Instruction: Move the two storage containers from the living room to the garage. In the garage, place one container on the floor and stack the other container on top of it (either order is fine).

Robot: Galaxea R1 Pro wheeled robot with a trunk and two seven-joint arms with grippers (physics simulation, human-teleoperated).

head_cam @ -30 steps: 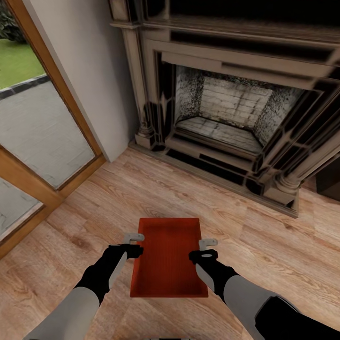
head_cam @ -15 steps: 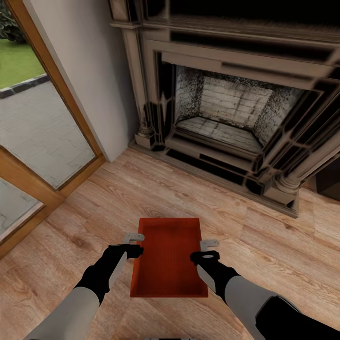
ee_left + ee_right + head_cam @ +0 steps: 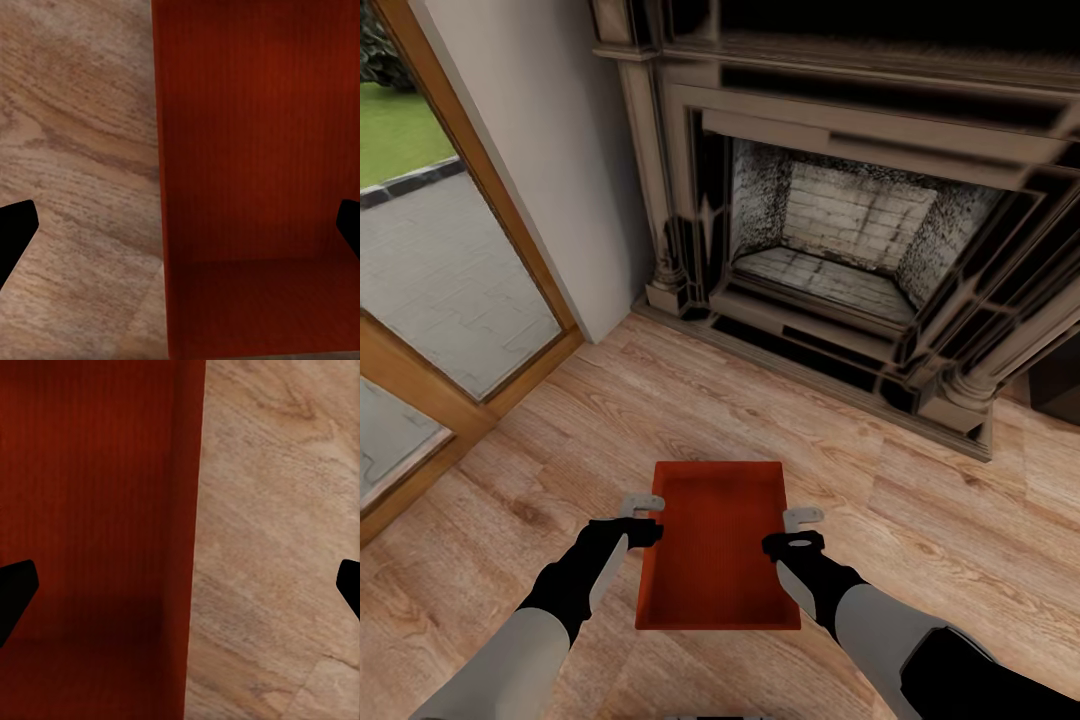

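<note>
I see a red-orange bin (image 3: 716,545) on light wood-grain planks (image 3: 920,520), a dark fireplace (image 3: 840,230) with pale brick inside, and black gripper fingertips (image 3: 15,232).

A home living room is showing here: an ornate fireplace (image 3: 860,250), plank floor (image 3: 690,400), and a glass door (image 3: 430,250) facing a lawn (image 3: 390,130).

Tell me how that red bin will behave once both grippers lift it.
The storage container looks rigid with plain flat walls, so it probably won't sag. It's empty, likely light. With the left gripper and right gripper straddling opposite long walls, it should stay level.
</note>
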